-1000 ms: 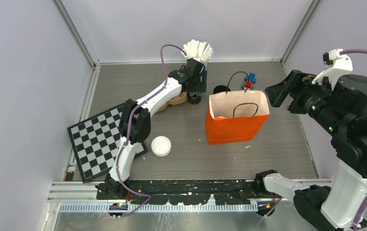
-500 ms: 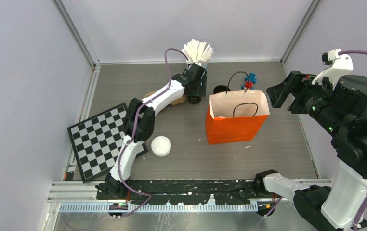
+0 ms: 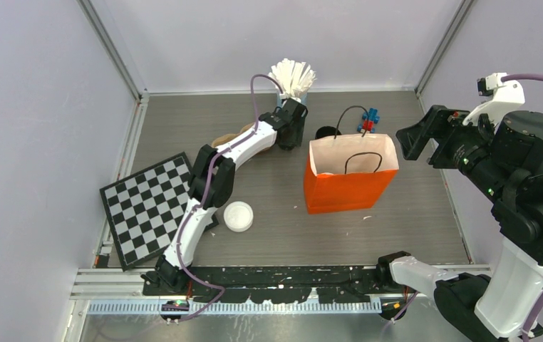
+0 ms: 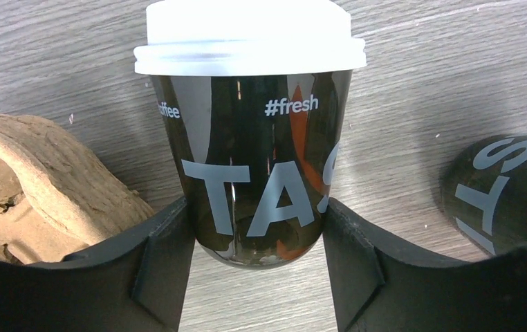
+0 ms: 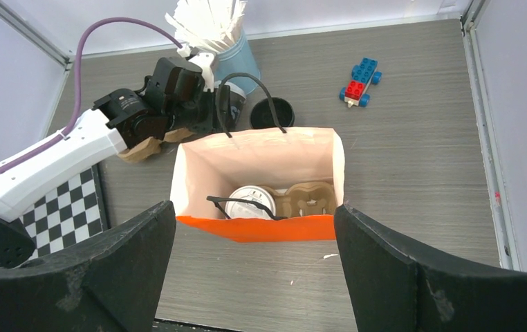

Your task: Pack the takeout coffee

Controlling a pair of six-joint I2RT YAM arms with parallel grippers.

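Note:
A takeout coffee cup (image 4: 254, 159), black with white print and a white lid, stands upright on the table between the fingers of my left gripper (image 4: 255, 211). Both pads are closing in on its lower sides, but the gripper is not yet shut on it. From above, the left gripper (image 3: 290, 132) covers this cup beside the stirrer cup. Another lidded coffee cup (image 5: 251, 202) sits inside the orange paper bag (image 3: 350, 189), next to a cardboard carrier (image 5: 309, 199). A lidless black cup (image 3: 323, 132) stands behind the bag. My right gripper (image 5: 255, 270) hangs open and empty, raised right of the bag.
A light-blue cup of white stirrers (image 3: 293, 77) stands at the back. A second cardboard carrier (image 4: 32, 180) lies left of the cup between my left fingers. A loose white lid (image 3: 238, 216), a chessboard (image 3: 144, 206) and toy bricks (image 3: 370, 120) lie around. The bag's black handles stick up.
My left arm has come down lower, and its jaws have narrowed around the coffee cup. The right arm has barely moved.

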